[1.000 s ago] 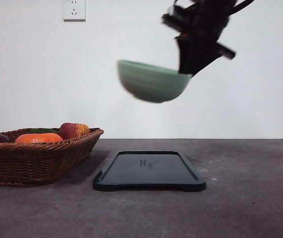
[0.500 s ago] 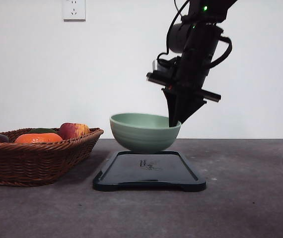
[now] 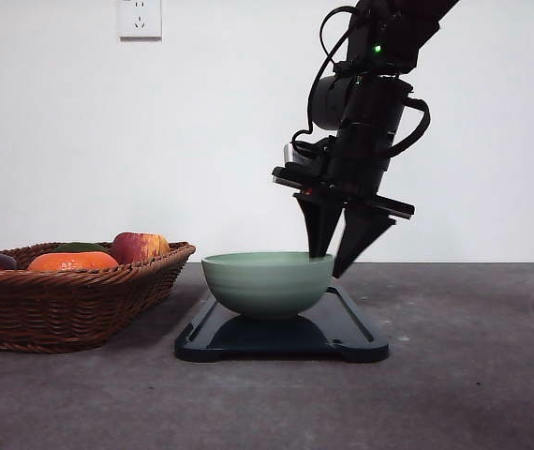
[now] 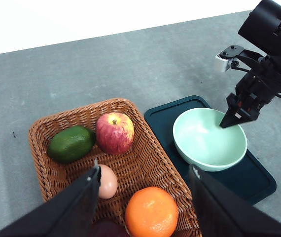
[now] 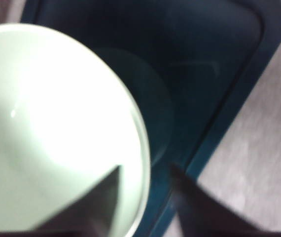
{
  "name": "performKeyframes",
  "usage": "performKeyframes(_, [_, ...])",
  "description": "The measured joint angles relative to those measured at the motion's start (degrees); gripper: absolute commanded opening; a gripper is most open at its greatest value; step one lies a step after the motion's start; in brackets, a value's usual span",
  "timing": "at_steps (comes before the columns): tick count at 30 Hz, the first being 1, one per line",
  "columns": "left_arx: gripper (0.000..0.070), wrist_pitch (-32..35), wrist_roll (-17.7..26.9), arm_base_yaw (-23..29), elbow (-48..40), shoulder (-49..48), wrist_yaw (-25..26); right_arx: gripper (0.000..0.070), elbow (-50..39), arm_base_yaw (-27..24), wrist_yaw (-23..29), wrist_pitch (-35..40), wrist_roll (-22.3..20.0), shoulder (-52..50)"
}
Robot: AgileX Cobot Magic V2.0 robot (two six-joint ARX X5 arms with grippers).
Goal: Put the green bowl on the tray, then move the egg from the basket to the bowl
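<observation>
Bowl [image 3: 267,283] sits on tray [image 3: 351,330] at lower centre, right fingers [image 3: 340,246] spread astride its right rim; lifting off crooked could snag the rim and tip it; left fingers [image 4: 145,197] open over basket [image 4: 145,158], egg [image 4: 107,181] inside.

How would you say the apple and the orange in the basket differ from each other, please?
The apple is red streaked with yellow, with a stem dimple on top; the orange is evenly bright orange with a pebbled skin. The apple lies beside the avocado, the orange at the other end. Both are roundish fruits resting in the basket.
</observation>
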Motion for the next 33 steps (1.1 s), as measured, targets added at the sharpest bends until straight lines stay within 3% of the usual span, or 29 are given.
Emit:
performKeyframes(6, [0.0357, -0.1, 0.0, 0.0, 0.0, 0.0, 0.0, 0.0306, 1.4, 0.3, 0.1, 0.0, 0.0, -3.8])
performKeyframes(19, [0.0357, -2.7, 0.0, 0.0, 0.0, 0.0, 0.0, 0.0303, -2.3, 5.5, 4.5, 14.6, 0.0, -18.6])
performKeyframes(26, [0.0357, -2.7, 0.0, 0.0, 0.0, 0.0, 0.0, 0.0282, -11.5, 7.8, 7.1, 22.5, 0.0, -24.4])
performKeyframes(33, [0.0357, -2.7, 0.0, 0.0, 0.0, 0.0, 0.0, 0.0282, -27.9, 8.1, 7.2, 31.2, -0.1, -35.4])
